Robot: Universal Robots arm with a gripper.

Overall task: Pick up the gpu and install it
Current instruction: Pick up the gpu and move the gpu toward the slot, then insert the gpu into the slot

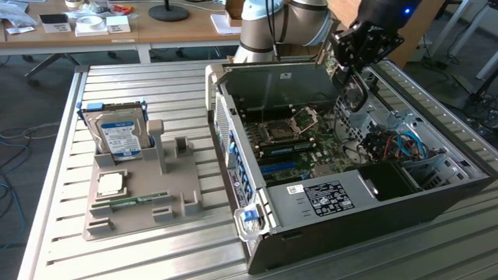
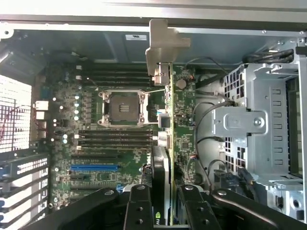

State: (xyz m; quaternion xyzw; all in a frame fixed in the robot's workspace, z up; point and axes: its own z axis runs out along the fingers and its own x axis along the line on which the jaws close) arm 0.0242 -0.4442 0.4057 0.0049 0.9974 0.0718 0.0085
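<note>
In the exterior view the pincer point(image 1: 351, 70) hangs over the open case point(image 1: 350, 233), clamped on the gpu point(image 1: 355, 96). The gpu hangs upright straight below the pincer, over the open case and above the motherboard point(image 1: 288, 140). The card's lower edge is clear of the board. Well apart from the pincer, toward the exterior view's left, a grey holder point(image 1: 175, 204) sits on the slatted table point(image 1: 155, 81). A hard drive point(image 1: 121, 137) stands upright in the holder, with a memory stick point(image 1: 128, 202) lying flat nearer the camera. In the wrist view the pincer point(image 2: 163, 213) grips the gpu point(image 2: 162, 163), seen edge-on, and the black fingers point(image 2: 139, 211) press against its two faces. The card runs straight out from the fingertips, and its metal bracket point(image 2: 160, 48) is at the far end, close to the case wall. Past the card lies the motherboard point(image 2: 96, 187). On one side of the held card are the processor socket point(image 2: 120, 108), the rows of dark slots and a blue slot point(image 2: 94, 168). On the other side is a strip of green board, and past that the metal drive cage point(image 2: 254, 124) with loose cables.
</note>
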